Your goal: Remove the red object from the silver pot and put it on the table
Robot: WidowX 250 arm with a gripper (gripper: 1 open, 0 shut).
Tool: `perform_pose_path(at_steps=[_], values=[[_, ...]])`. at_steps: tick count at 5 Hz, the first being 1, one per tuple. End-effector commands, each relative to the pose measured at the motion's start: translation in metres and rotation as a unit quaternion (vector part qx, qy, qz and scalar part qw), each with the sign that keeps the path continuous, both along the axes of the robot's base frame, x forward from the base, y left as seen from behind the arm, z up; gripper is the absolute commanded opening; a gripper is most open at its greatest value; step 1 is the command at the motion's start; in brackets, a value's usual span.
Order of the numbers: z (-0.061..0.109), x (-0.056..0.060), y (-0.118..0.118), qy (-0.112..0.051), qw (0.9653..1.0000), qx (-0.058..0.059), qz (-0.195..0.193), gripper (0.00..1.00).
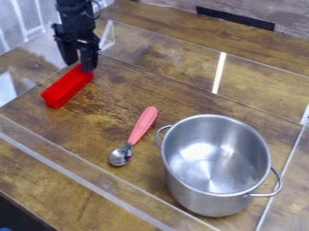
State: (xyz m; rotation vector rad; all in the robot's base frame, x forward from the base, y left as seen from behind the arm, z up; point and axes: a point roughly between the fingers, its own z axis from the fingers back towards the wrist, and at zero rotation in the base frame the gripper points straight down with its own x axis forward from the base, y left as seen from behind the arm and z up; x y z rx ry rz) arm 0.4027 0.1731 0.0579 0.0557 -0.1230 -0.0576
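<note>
The black fingers [79, 61] point down near the far left of the desk [182, 68], spread apart and grasping nothing; their tips stand just above the far end of the red object [67, 87]. Whether they touch that end cannot be told. The red object lies flat on the desk, running from under the fingers toward the near left. Well away from the fingers, toward the near right, a spoon [134, 135] with a pinkish-red handle lies on the wood, bowl nearest the camera. Just past it, farther right, stands the silver pot [218, 167], upright, with nothing inside it.
</note>
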Motion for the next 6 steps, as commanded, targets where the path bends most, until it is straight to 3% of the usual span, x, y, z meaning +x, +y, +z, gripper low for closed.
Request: perform_pose_path(at_steps=[1,2,3,4,5,6], values=[[0.020,0.007,0.017,-0.029,0.9993,0.010,-0.023,0.00],[0.023,0.010,0.009,-0.027,0.9994,0.004,-0.024,1.00],[0.025,0.012,0.001,-0.024,0.9995,0.000,-0.021,1.00],[0.030,0.013,-0.006,-0.021,0.9995,-0.004,-0.021,0.00],[0.036,0.013,-0.013,-0.019,0.9996,-0.008,-0.021,0.00],[0.039,0.017,-0.021,-0.019,0.9996,-0.013,0.013,1.00]])
